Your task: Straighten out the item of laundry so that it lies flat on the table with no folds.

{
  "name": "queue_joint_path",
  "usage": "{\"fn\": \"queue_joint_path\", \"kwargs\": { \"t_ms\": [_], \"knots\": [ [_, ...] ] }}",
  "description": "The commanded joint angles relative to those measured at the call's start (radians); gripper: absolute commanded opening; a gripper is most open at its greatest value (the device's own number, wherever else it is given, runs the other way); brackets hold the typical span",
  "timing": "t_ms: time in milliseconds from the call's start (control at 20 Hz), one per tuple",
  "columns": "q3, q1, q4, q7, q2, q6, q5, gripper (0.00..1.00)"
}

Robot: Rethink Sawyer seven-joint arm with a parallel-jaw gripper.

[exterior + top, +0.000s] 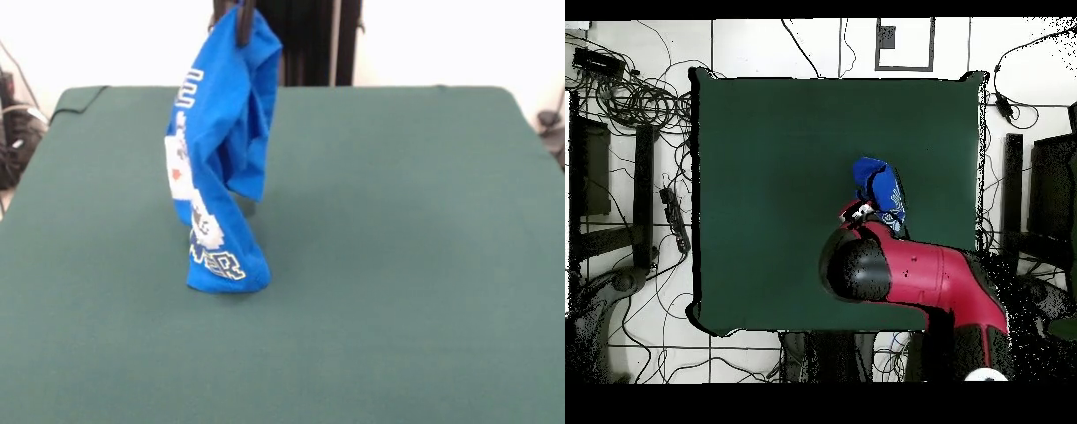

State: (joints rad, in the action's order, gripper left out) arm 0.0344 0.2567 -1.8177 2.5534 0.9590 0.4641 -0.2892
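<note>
The T-shirt [221, 159] was held up at the top centre of the front view, pinched at its upper edge by the gripper [235, 18], whose dark fingers were closed on the cloth. It hung as a long, twisted column, and only its lowest fold, bearing the white lettering, was seen to touch the table [397, 265] left of centre. The garment was probably lifted so that its own weight would pull the creases out before it was laid down; much folding was still left in it, so the task was judged far from done.

In the overhead view the shirt [878, 187] was seen right of centre, partly hidden by the red arm [915, 275] reaching up from the lower edge. The dark green felt was otherwise bare. Tangled cables [635, 100] were strewn over the pale floor at the left.
</note>
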Motion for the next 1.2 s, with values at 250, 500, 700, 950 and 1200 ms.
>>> {"fn": "queue_joint_path", "kwargs": {
  "t_ms": [250,500,700,950,1200],
  "knots": [
    [-0.207,0.152,0.008,-0.33,0.074,0.154,-0.042,0.0],
    [-0.246,0.216,0.052,-0.39,0.127,0.248,-0.045,0.0],
    [-0.288,0.271,0.086,-0.448,0.172,0.34,-0.036,0.0],
    [-0.333,0.314,0.096,-0.457,0.192,0.376,-0.048,0.0],
    [-0.339,0.302,0.038,-0.342,0.162,0.271,-0.1,0.0]
  ]
}}
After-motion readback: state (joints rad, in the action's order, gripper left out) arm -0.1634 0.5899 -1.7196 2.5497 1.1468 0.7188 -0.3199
